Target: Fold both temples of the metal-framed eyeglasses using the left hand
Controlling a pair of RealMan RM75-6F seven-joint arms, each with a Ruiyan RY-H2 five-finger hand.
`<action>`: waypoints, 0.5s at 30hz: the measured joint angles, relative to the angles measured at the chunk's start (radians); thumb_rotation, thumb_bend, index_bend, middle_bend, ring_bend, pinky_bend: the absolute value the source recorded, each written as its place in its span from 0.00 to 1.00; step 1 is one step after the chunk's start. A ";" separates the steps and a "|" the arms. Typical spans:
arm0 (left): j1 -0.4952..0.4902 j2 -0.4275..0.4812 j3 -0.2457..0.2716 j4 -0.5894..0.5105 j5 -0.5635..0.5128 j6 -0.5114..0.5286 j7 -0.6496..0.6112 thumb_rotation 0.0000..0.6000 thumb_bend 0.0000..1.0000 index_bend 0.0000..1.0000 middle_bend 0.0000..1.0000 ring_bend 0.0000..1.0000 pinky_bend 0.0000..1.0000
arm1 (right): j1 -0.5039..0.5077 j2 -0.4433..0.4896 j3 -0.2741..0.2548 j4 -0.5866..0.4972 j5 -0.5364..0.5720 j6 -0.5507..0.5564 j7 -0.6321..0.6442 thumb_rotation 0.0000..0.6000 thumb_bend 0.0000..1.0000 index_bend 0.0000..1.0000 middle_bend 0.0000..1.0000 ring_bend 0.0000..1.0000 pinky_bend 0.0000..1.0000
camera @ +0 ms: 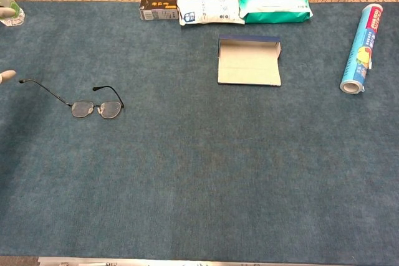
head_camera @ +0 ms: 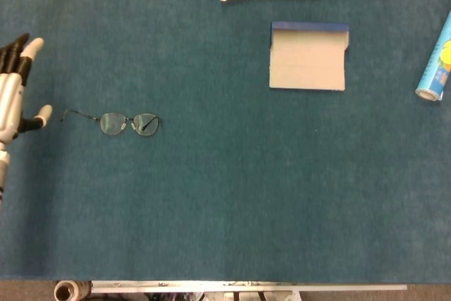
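At the far left edge of the head view, the left hand (head_camera: 13,96) reaches in with its fingers spread and straight, thumb held out toward the glasses, holding nothing; the chest view catches only a fingertip and the thumb tip at its border. The hand sits just beside the tip of the outstretched temple (head_camera: 81,114) without touching it, which looks like an approach to that temple, the nearer one to sweep inward. The metal-framed eyeglasses (head_camera: 129,123) rest on the teal table mat (head_camera: 225,202) to the right of the hand. Both temples appear unfolded in the chest view, one reaching out long toward the left, the other shorter and angled behind the lenses, so neither fold seems done yet. Further right lies an open cardboard box (head_camera: 308,58), and along the back edge sit a small dark carton (camera: 158,9), a white packet (camera: 210,9) and a green wipes pack (camera: 275,5). A blue roll (camera: 361,40) lies at the far right. The right hand does not show in either view.
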 measured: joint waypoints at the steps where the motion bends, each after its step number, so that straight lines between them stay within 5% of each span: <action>1: -0.002 -0.011 -0.005 0.010 0.002 -0.007 0.000 1.00 0.26 0.00 0.00 0.00 0.02 | -0.001 0.001 0.000 0.000 0.000 0.002 0.002 1.00 0.16 0.61 0.55 0.47 0.52; 15: -0.014 -0.088 -0.044 0.059 0.014 -0.060 -0.009 1.00 0.26 0.00 0.00 0.00 0.02 | -0.003 0.004 0.002 -0.002 -0.003 0.007 0.007 1.00 0.16 0.61 0.55 0.47 0.52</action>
